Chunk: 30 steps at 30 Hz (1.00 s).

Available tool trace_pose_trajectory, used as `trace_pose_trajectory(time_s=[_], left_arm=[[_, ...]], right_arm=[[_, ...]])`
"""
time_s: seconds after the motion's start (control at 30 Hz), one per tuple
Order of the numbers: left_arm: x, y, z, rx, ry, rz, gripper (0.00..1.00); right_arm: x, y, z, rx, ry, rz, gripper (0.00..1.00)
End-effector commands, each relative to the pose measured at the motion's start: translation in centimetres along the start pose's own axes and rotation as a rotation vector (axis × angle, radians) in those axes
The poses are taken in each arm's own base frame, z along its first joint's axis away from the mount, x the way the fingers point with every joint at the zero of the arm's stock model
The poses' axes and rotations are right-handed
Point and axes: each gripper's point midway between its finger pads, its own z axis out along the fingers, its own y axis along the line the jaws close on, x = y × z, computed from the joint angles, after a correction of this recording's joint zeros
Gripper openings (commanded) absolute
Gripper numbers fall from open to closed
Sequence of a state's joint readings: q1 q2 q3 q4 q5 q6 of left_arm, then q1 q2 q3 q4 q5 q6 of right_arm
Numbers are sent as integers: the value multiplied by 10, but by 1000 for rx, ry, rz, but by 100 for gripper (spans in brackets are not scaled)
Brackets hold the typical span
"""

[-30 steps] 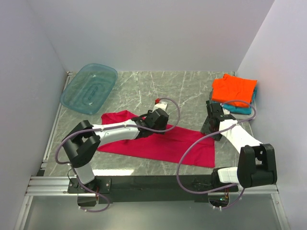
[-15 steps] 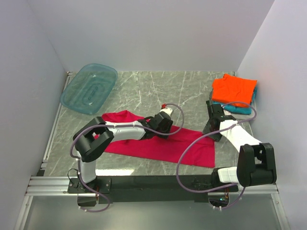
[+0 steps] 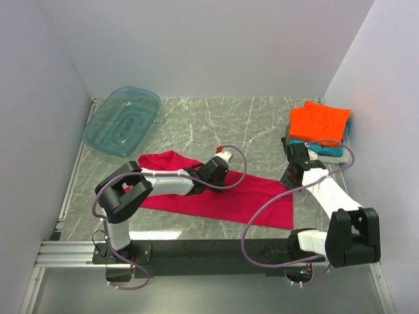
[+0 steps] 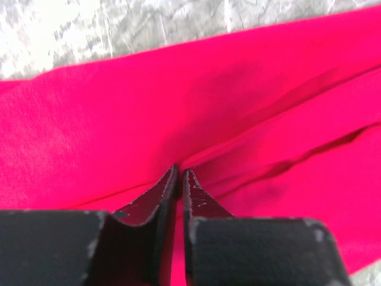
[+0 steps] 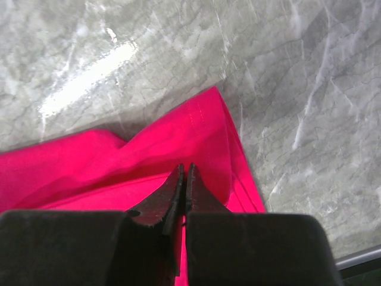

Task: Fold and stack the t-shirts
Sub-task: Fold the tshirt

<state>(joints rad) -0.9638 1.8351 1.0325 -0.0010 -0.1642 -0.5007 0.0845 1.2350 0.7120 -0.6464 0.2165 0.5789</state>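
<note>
At mid-counter we find the left gripper [image 4: 180, 174] closed, pinching a fold of the crimson t-shirt [image 3: 216, 199]. The right gripper [image 5: 183, 170] clamps its right edge. Behind lies bare counter [image 3: 222, 121]. The folded orange t-shirt [image 3: 319, 123] occupies the far right corner.

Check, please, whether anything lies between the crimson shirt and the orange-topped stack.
Nothing visible does: only open table separates the crimson shirt from the orange-topped stack, apart from the right gripper itself, pinching the shirt's corner.
</note>
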Motion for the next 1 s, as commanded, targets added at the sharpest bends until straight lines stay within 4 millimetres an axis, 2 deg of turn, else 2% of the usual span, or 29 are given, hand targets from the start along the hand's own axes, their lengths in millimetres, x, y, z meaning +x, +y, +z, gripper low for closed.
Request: trace_pose_trajectory(time_s=[0.0,0.23,0.37,0.47,0.5,0.57,0.6,0.7,0.83,0.97], left_arm=[[-10,-12,-15,61,-43,-36,11],[2,-9,-31,73,-50,-58,8],[5,-13,-43,93,-64,-65,7],[10,-19,-49,112,-64,-59,7],[12,-19,-50,110,-61,-57,7],[20,-24,-50,118,-45,-43,7],[25,-25,-49,117,-32,-37,7],[38,-31,-48,122,-6,-14,9],[47,-35,-49,115,14,7,16],[46,-29,-50,84,18,24,25]], right_arm=[[-4,-3,-11,-11,-26,17,0],[-4,1,-25,-47,-45,25,0],[-2,3,-32,-57,-52,14,1],[2,6,-38,-68,-59,4,9],[3,6,-41,-70,-56,-5,19],[5,9,-47,-81,-63,-11,28],[4,7,-50,-69,-70,-15,37],[0,6,-61,-71,-100,-13,46],[-14,8,-74,-98,-168,-26,53],[-24,29,-76,-173,-181,-77,53]])
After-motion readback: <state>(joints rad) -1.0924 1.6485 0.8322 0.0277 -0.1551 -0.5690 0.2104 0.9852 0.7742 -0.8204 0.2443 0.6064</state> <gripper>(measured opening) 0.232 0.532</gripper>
